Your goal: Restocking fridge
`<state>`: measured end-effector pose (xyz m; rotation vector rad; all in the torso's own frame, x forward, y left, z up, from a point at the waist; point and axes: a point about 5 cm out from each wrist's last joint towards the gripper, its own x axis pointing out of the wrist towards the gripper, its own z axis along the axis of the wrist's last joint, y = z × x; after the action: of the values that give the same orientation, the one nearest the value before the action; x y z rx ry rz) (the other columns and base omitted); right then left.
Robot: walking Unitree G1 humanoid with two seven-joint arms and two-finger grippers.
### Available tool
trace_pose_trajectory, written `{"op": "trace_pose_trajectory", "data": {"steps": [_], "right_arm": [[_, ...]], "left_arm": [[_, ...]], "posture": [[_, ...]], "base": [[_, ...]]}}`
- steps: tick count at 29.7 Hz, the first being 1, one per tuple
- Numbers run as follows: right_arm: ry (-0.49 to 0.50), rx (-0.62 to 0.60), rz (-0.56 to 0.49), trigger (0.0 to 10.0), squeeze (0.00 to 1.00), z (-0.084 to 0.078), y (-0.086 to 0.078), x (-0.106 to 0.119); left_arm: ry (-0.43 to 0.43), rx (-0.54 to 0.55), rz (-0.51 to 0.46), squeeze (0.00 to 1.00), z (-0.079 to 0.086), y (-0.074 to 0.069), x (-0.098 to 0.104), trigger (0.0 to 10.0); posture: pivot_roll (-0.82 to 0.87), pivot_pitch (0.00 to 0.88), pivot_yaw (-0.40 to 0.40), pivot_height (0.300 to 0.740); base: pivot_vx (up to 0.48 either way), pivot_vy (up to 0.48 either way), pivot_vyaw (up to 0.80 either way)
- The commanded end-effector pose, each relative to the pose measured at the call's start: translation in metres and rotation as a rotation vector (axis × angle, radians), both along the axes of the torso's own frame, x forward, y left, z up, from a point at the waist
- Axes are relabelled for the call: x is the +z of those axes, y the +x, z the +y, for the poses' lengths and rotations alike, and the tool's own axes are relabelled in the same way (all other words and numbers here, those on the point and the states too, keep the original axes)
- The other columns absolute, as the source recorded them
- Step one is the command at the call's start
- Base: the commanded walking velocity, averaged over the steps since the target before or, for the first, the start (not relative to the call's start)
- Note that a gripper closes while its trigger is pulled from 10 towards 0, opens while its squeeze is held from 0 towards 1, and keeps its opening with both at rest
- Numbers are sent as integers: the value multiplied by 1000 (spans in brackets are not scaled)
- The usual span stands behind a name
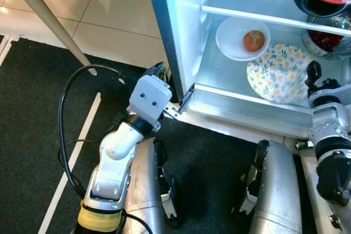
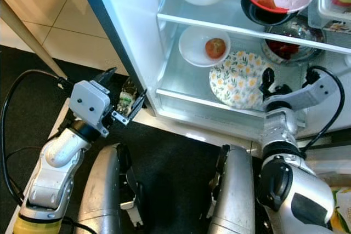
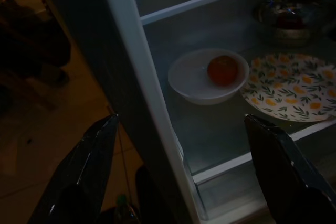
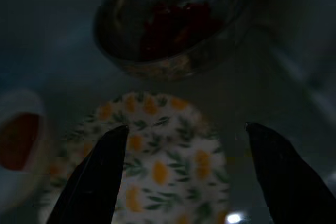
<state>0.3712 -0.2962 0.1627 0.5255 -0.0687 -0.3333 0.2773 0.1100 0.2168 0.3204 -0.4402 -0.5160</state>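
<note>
The open fridge (image 2: 131,4) stands before the robot, its lower shelf (image 2: 181,75) carrying a flowered plate (image 2: 238,83), a white bowl (image 2: 193,45) with a reddish round fruit (image 2: 215,47), and a glass bowl (image 2: 288,47) of dark red food further back. The plate lies flat near the shelf's front edge, just beside the white bowl and touching it.

The step in hand looks like settling the plate and drawing the right arm out. To do it well, the arm should back straight out, low and level, with the fingers held wide so neither tip catches the plate's rim or nudges the glass bowl behind (there is little room between them).

The right gripper (image 4: 184,182) reaches over the shelf's front edge, its fingers spread and empty above the plate. The left gripper (image 3: 184,182) hovers outside by the fridge's left wall, wrist bent toward the shelf, fingers likewise open and holding nothing.
</note>
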Motion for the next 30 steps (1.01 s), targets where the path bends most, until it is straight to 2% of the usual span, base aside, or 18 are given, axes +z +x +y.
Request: {"op": "trace_pose_trajectory", "data": {"steps": [1,4,7,9,11,12,13,14,16,19,20,21,22,27,29,30], "right_arm": [[-29,-29,57,10000,0,-4,-7,-14],[-35,10,38,10000,0,2,-5,-13],[-22,145,-19,10000,0,15,0,-12],[-19,174,-30,10000,0,18,0,-12],[-4,251,-57,10000,0,23,0,-15],[4,322,-70,10000,0,28,-2,-19],[4,322,-70,10000,0,28,-2,-19],[10,371,-79,10000,0,32,-3,-22],[26,498,-97,10000,0,42,-8,-31],[31,539,-100,10000,0,45,-10,-35],[35,591,-87,10000,0,50,-14,-44],[48,603,-69,10000,0,53,-16,-49],[48,603,-69,10000,0,53,-16,-49],[59,690,8,10000,0,71,-28,-77],[59,690,8,10000,0,71,-28,-77],[74,704,21,10000,0,75,-30,-82]], "left_arm": [[-16,-6,19,0,-2,-1,-7,10000],[-20,-6,13,0,-2,0,-6,10000],[-23,-3,9,0,-2,4,-8,10000],[-24,-2,9,0,-2,5,-8,10000],[-39,3,11,0,0,6,-9,10000],[-71,8,30,0,2,9,-12,10000],[-71,8,30,0,2,9,-12,10000],[-94,12,44,0,3,10,-15,10000],[-154,18,101,0,8,13,-28,10000],[-173,21,125,0,9,13,-33,10000],[-172,22,169,0,11,13,-47,10000],[-162,22,200,0,12,13,-57,10000],[-162,22,200,0,12,13,-57,10000],[-154,21,336,0,13,11,-97,10000],[-154,21,336,0,13,11,-97,10000],[-159,19,365,0,13,10,-104,10000]], "posture": [[136,449,63,451],[133,450,61,451],[118,429,49,451],[118,429,49,451],[111,420,44,451],[93,380,35,451],[93,380,35,451],[93,380,35,451],[73,337,31,451],[73,337,31,451],[60,302,31,451],[51,287,32,451],[51,287,32,451],[31,238,36,451],[31,238,36,451],[28,228,38,451]], "base": [[0,0,0],[0,0,0],[0,0,0],[0,0,0],[0,0,0],[0,0,0],[0,0,0],[0,0,0],[0,0,0],[0,0,0],[0,0,0],[0,0,0],[0,0,0],[0,0,0],[0,0,0],[0,0,0]]}}
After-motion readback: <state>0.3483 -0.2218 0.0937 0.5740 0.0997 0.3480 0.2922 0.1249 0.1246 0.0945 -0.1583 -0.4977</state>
